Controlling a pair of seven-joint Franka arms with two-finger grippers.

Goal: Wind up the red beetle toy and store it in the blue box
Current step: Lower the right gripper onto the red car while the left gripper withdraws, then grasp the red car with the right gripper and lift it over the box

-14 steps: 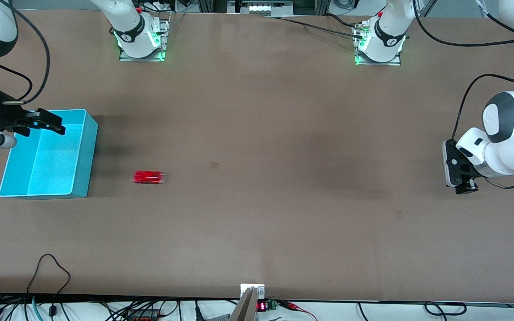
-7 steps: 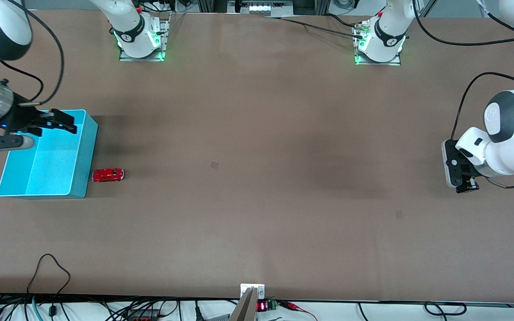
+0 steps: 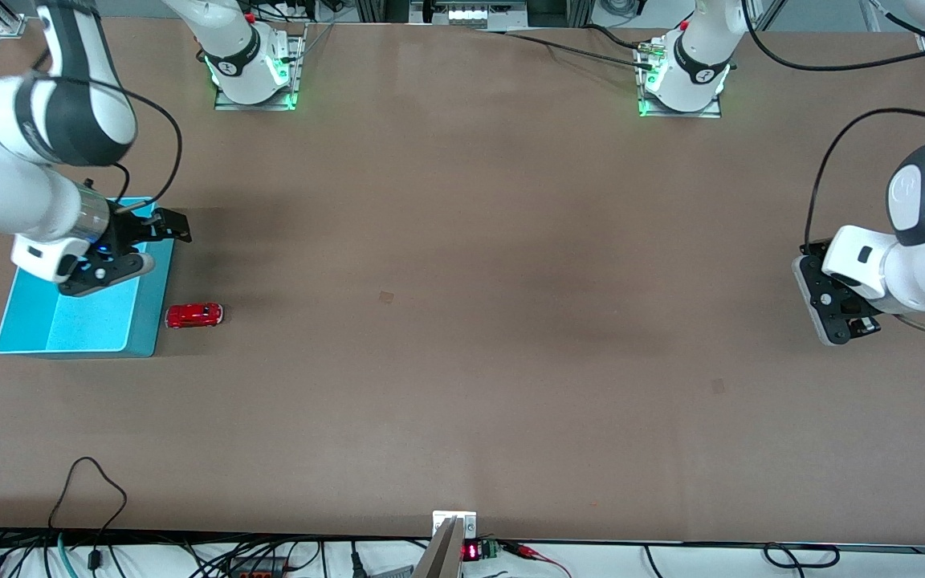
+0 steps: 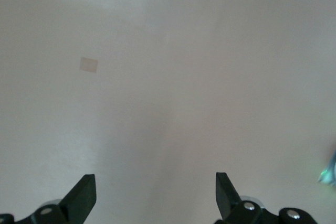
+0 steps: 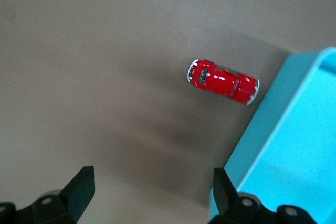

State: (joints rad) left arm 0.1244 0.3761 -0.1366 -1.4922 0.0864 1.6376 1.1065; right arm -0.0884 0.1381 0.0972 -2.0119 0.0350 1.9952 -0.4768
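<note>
the right pincer (spread, like the left pincer) has swung over the blue box wall; red beetle toy has rolled up to the box.

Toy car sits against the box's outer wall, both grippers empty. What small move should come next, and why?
Probably the right gripper, open over the blue box wall, should shift toward the front camera and come down over the red beetle toy. The toy rests on the table beside the box, not inside, and this gripper is by far the closer. The left gripper waits open at its own end.
</note>
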